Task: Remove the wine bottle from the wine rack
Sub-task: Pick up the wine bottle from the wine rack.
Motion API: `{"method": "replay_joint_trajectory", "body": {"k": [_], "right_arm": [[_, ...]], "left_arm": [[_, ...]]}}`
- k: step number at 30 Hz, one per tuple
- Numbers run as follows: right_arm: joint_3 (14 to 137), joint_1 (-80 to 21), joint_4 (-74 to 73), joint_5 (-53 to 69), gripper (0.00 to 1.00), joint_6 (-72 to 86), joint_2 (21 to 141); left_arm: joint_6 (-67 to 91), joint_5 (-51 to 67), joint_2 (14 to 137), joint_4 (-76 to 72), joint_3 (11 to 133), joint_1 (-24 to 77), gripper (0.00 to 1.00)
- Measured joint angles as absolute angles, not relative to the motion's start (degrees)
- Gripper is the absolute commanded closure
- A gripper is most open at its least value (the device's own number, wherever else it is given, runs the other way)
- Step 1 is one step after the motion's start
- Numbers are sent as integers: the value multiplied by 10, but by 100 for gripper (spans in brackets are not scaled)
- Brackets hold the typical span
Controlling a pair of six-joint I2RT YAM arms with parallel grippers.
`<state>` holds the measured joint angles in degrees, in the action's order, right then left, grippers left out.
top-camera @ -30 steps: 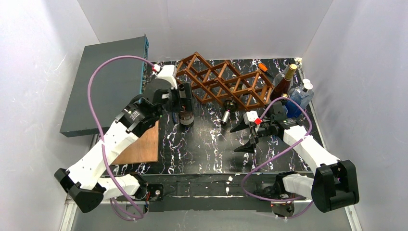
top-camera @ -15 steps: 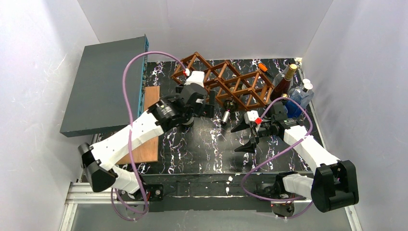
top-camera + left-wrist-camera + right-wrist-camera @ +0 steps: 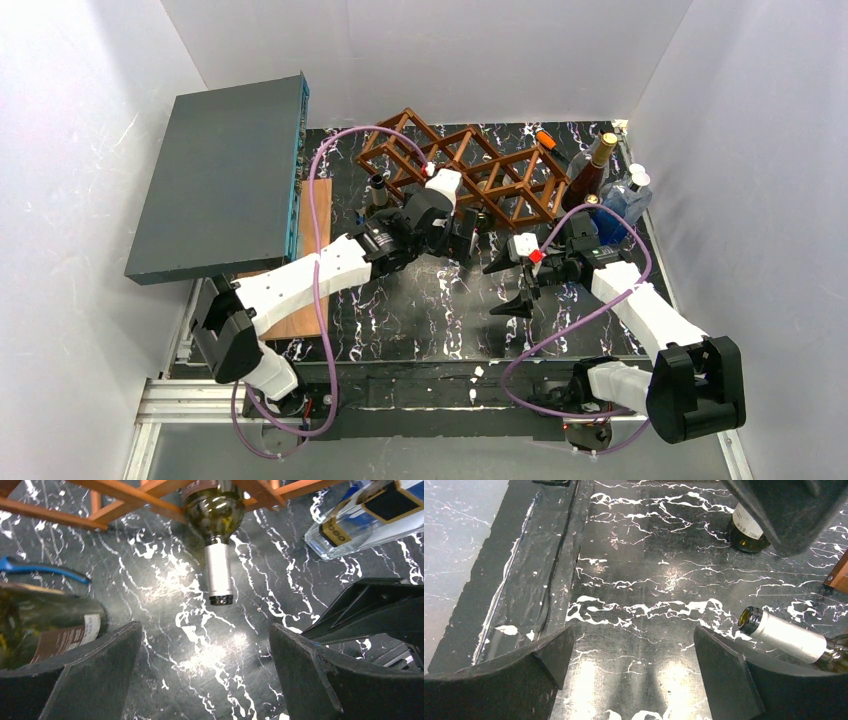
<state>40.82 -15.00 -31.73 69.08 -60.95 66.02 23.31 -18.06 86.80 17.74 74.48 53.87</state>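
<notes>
The brown lattice wine rack (image 3: 455, 165) stands at the back of the marbled table. A green wine bottle (image 3: 215, 510) lies in a lower cell, its silver foil neck (image 3: 219, 575) sticking out toward me. The neck also shows in the right wrist view (image 3: 784, 636). My left gripper (image 3: 466, 240) is open and empty just in front of that neck (image 3: 205, 672), apart from it. My right gripper (image 3: 505, 287) is open and empty to the right of the neck, low over the table (image 3: 639, 672).
A dark labelled bottle (image 3: 378, 192) stands left of the rack. A brown gold-capped bottle (image 3: 590, 170) and a clear blue bottle (image 3: 625, 200) stand at the back right. A grey flat box (image 3: 225, 170) lies at the left, with a wooden board (image 3: 305, 300) beside it.
My left gripper moved away from the dark bottle standing left of the rack and swung right to the racked bottle's neck. The right arm has barely moved.
</notes>
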Motion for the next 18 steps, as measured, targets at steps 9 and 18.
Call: {"method": "replay_joint_trajectory", "body": {"k": [9, 18], "right_arm": [[411, -150, -346, 667, 2, -651, 660], [411, -147, -358, 658, 2, -667, 660]], "left_arm": [[198, -150, 921, 87, 738, 531, 2], [197, -92, 988, 51, 743, 486, 6]]}}
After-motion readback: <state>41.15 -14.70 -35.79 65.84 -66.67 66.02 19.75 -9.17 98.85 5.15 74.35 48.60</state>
